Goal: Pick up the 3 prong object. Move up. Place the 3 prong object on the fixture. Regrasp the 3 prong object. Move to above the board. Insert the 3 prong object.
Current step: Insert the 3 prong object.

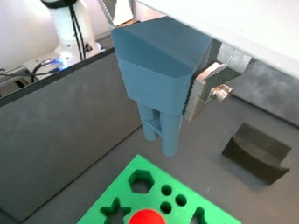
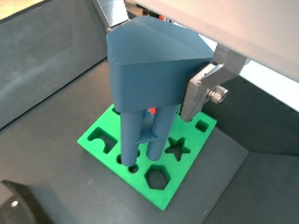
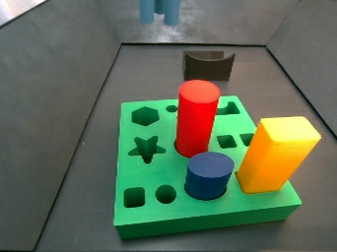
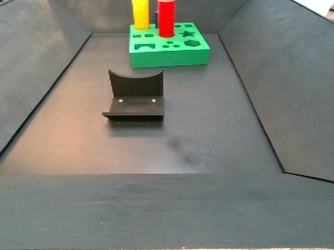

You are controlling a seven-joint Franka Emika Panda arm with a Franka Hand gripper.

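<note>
Grey bin floor (image 4: 196, 137), sloped dark walls (image 3: 66, 118); cables (image 1: 47, 66) beyond rim.

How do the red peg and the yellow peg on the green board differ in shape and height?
In a side view, the red peg is a round cylinder, while the yellow peg is a square-sided block. The red peg looks slimmer and rises higher; the yellow peg looks wider and shorter. Both stand upright in the board. The gripper hangs above the board, shut on the 3 prong object.
</note>
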